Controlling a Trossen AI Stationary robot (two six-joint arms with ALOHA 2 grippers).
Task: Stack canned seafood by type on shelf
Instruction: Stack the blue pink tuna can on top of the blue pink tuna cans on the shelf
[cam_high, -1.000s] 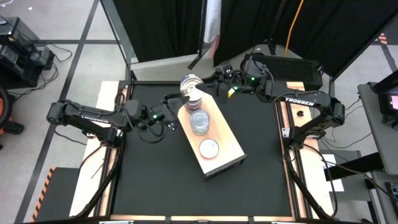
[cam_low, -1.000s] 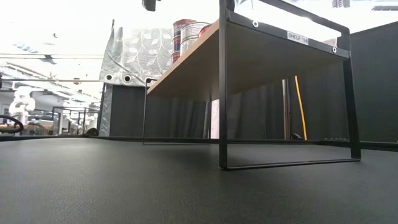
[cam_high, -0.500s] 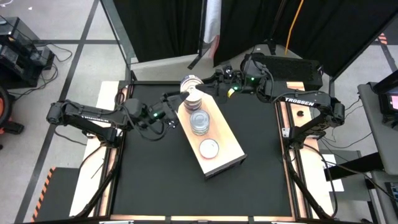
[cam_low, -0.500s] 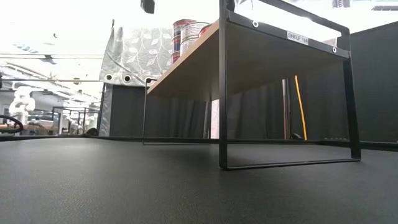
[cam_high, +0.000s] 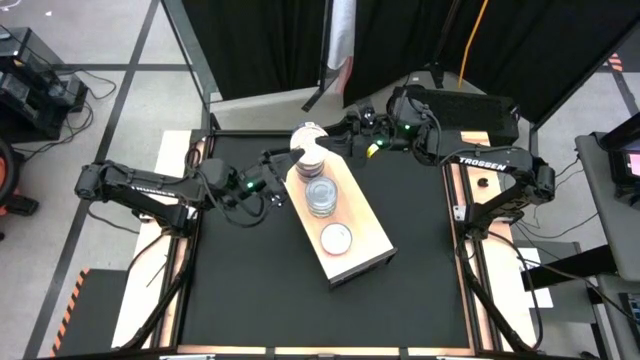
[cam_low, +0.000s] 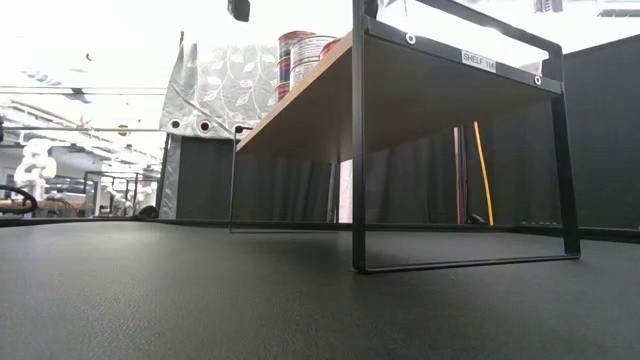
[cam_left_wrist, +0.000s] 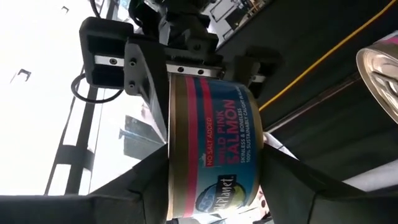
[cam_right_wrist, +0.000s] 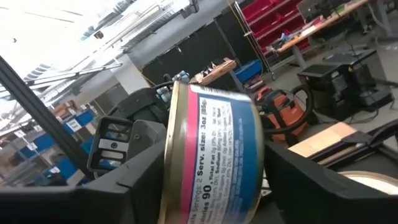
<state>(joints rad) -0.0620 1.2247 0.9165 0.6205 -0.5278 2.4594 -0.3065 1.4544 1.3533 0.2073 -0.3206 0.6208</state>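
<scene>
1 salmon tin (cam_high: 307, 137) betw. both grippers, L (cam_high: 282, 160) + R (cam_high: 330, 132) clamping it (far shelf (cam_high: 365, 235) end); 2 stacks, 1 single tin (cam_high: 336, 238).

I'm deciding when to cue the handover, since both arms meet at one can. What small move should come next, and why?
Probably the right gripper should open fully and back away. The salmon can sits between the left gripper fingers, while the right wrist view shows it tilted between loosening fingers. Then the left arm can carry it to the stack on the shelf.

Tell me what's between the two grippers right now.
A salmon can, seen in both wrist views; the left gripper and right gripper flank it above the shelf's far end.
</scene>
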